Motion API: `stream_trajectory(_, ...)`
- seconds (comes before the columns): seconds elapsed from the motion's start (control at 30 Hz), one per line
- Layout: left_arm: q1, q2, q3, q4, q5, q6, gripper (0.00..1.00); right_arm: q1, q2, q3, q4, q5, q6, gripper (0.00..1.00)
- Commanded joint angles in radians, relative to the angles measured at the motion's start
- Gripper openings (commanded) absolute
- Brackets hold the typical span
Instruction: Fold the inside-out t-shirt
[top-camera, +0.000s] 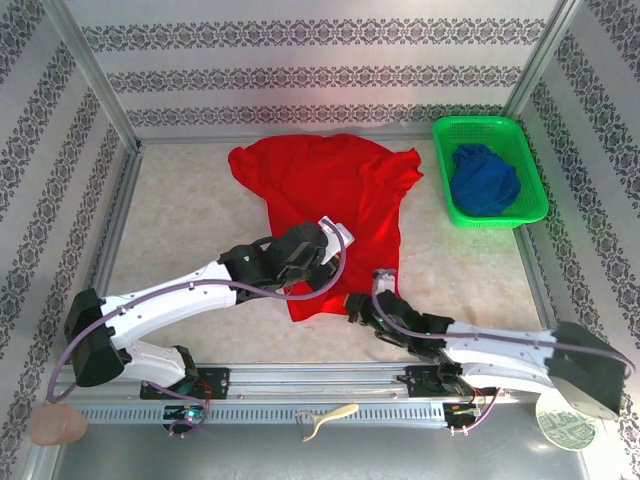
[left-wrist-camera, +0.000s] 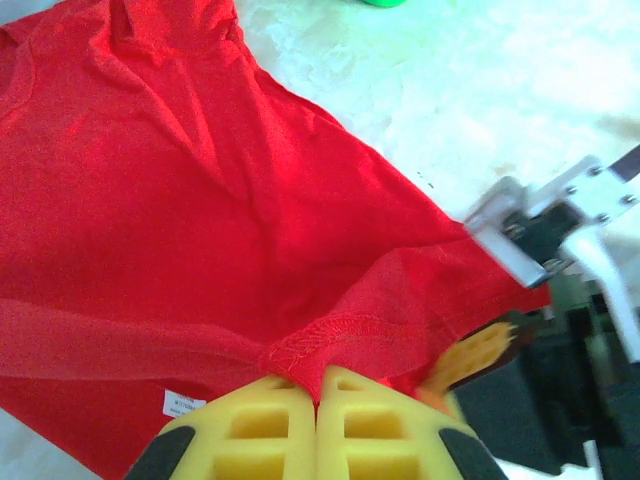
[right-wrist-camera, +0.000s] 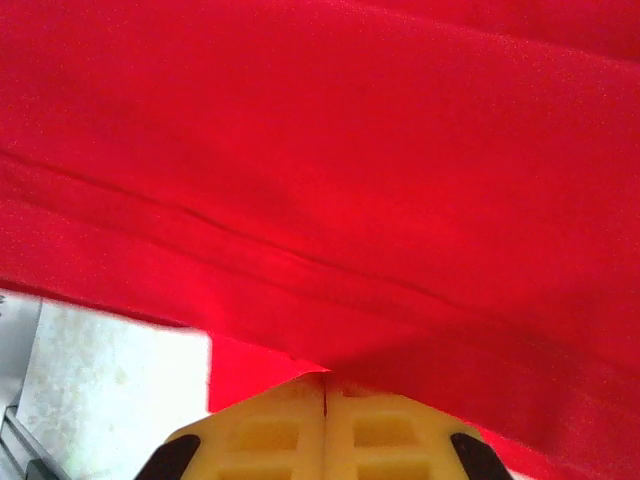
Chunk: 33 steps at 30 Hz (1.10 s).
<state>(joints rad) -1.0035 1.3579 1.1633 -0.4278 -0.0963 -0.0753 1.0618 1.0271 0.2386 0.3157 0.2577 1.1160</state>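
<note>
Patterned walls (top-camera: 300, 60) close in a pale marbled tabletop (top-camera: 190, 210), and only the far part of the red t-shirt (top-camera: 325, 195) lies spread on it, the near part lifted toward my raised left pincer, collar and sleeves at the far end. My left pincer (left-wrist-camera: 318, 392) is clamped tight on the stitched hem (left-wrist-camera: 330, 335), which bunches up between the yellow pads. My right pincer (right-wrist-camera: 327, 392), just to the right of the left one along the same near edge, is also closed, and the red cloth appears to be pinched in its tips. A small white label (left-wrist-camera: 185, 403) shows on the upward face beside my left pincer, so I judge the shirt to be inside out. I see no fold laid yet; only the bottom edge is gripped, and every fold is left to do. Far off to the right of my right pincer, a green basket (top-camera: 480, 122) holds a blue garment (top-camera: 485, 180).
</note>
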Motion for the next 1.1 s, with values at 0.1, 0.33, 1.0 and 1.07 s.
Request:
stream_trajectory(0.1,0.01,-0.074,0.043,-0.092,0.059,-0.042,0.0,0.023,0.328,0.099,0.375,0.155,-0.113,0.0)
stream_trajectory(0.33,0.01,-0.147,0.113,-0.133,0.113,-0.087,0.0,0.076,0.587,0.112,0.74,0.245,-0.42,0.0)
stream_trajectory(1.0,0.009,-0.18,0.145,-0.167,0.15,-0.069,0.0,-0.063,0.739,0.073,0.803,0.07,-0.342,0.0)
stream_trajectory(1.07,0.009,-0.184,0.139,-0.158,0.153,-0.075,0.0,-0.062,0.716,0.098,0.773,0.037,-0.365,0.0)
